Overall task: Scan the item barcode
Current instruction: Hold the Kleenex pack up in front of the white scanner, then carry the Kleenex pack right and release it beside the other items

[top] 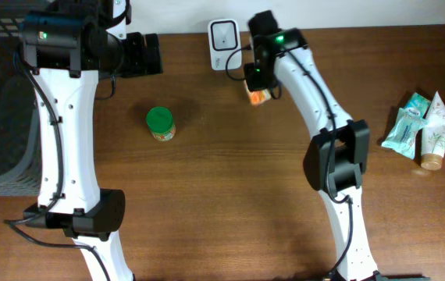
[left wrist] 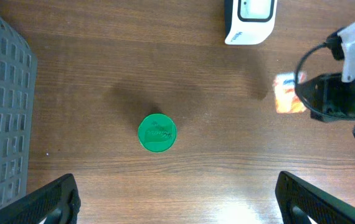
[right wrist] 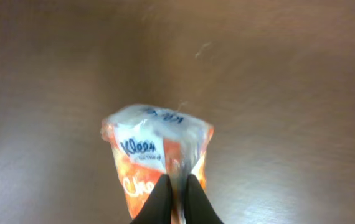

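Right gripper (top: 258,84) is seen pressed together on one end of an orange-and-white packet (top: 259,97), the wrapper pinched between the fingertips (right wrist: 165,198). In the right wrist view the packet's long axis runs straight out from the jaws, with blue lettering on the upper face. No barcode is visible on any face shown. The packet is held above the table (top: 230,179), just right of and slightly nearer than the white scanner (top: 222,35), which stands at the far edge. They are close but apart. The coming move is judged to turn on this offset: the packet would have to be carried left and far, and probably turned so that the coded face meets the scanner window. The right arm is clearly the nearer one. Left gripper (left wrist: 177,205) is spread wide and holds nothing, hovering above a green-lidded jar (left wrist: 157,132) well left of the scanner.
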